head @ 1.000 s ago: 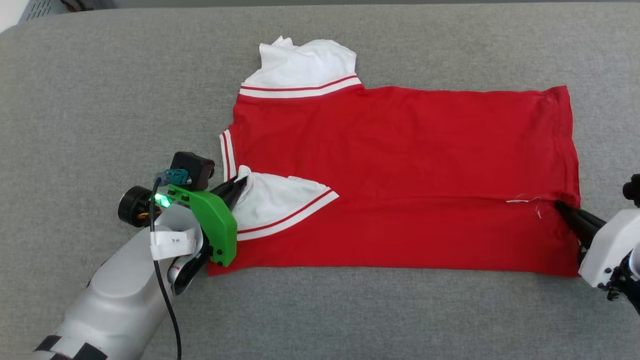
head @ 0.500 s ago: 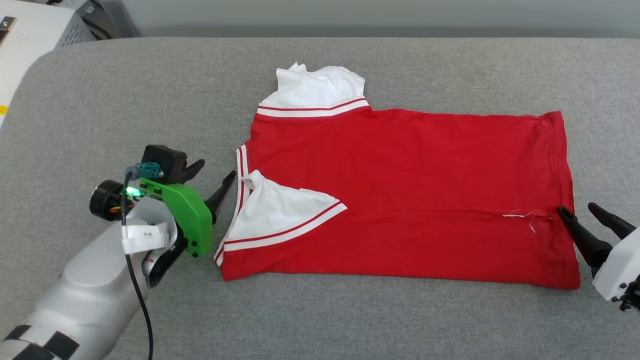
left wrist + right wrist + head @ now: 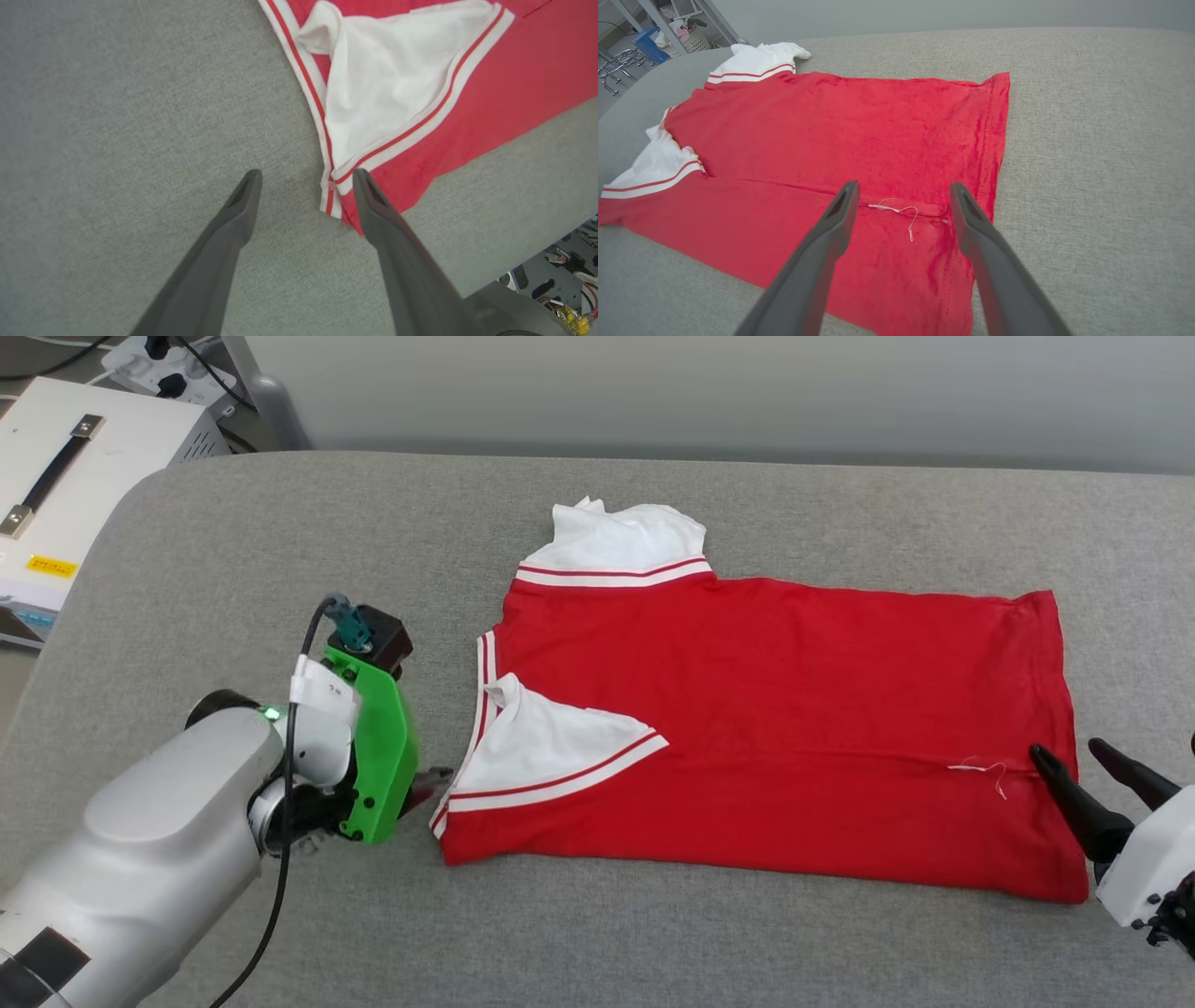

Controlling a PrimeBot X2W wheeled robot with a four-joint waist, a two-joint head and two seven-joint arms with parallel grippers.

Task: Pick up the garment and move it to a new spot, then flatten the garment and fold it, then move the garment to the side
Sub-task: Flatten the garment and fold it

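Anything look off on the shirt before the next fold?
A loose white thread trails from the garment near its hem, just ahead of the open right gripper. The far white sleeve is bunched up rather than flat.

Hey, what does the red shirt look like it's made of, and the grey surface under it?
The garment: soft knit fabric, probably a cotton-type jersey, matte; it wrinkles and shows stitched hems and a loose thread. The grey surface: matte woven-looking upholstery cloth with a fine heathered grain; what lies under it cannot be told.
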